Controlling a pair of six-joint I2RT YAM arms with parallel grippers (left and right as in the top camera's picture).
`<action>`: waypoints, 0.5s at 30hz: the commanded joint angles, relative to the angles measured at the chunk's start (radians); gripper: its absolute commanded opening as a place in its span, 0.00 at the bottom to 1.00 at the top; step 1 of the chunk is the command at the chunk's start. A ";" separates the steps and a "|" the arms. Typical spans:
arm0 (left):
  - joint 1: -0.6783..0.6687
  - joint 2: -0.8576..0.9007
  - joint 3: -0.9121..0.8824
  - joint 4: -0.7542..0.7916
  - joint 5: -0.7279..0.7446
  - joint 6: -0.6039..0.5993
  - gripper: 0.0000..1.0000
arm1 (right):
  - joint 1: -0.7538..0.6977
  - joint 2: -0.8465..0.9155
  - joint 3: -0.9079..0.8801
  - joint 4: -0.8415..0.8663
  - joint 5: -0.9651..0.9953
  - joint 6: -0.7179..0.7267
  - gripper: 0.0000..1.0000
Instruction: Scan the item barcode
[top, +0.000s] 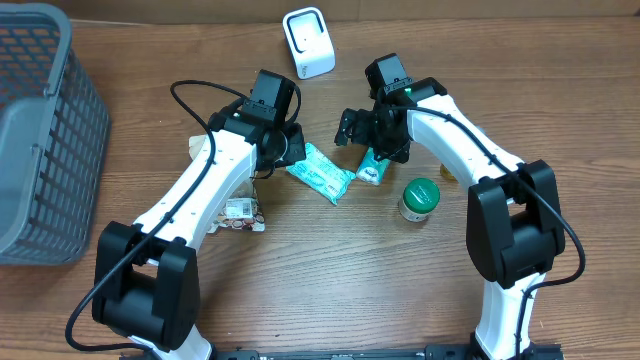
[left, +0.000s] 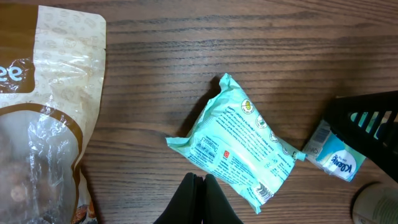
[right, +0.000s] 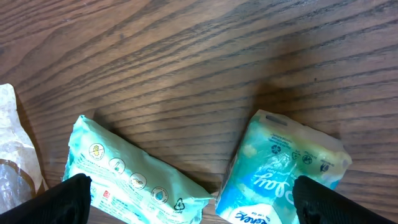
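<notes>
Barcode unscanned; you hold nothing. Right gripper (right: 188, 186) spread wide over the tissue pack (right: 280, 162), left gripper (left: 198, 180) pinched closed, empty; scanner (top: 308, 42) stands well apart.

R gripper (right: 189, 200): fingers wide apart | wipes pack (right: 127, 180) & tissue pack (right: 283, 165): side by side btwn fingers | wood table (right: 186, 56)

White arm links (top: 205, 185), black joints (top: 150, 290), black cable (top: 178, 92); left pincer (left: 199, 196), right pincer (right: 202, 200) black.

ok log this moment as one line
left claw: shut, empty, by green packet | right claw: open, over tissue pack | scanner: standing apart, untouched | held: nothing
</notes>
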 joint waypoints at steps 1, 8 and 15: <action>-0.006 0.014 -0.010 -0.001 -0.013 -0.003 0.04 | -0.002 0.001 0.022 0.004 0.002 -0.003 1.00; -0.006 0.014 -0.010 -0.007 -0.010 -0.006 0.04 | -0.002 0.001 0.022 0.004 0.002 -0.003 1.00; -0.005 0.014 -0.010 -0.011 -0.011 -0.006 0.05 | -0.002 0.001 0.022 0.004 0.002 -0.003 1.00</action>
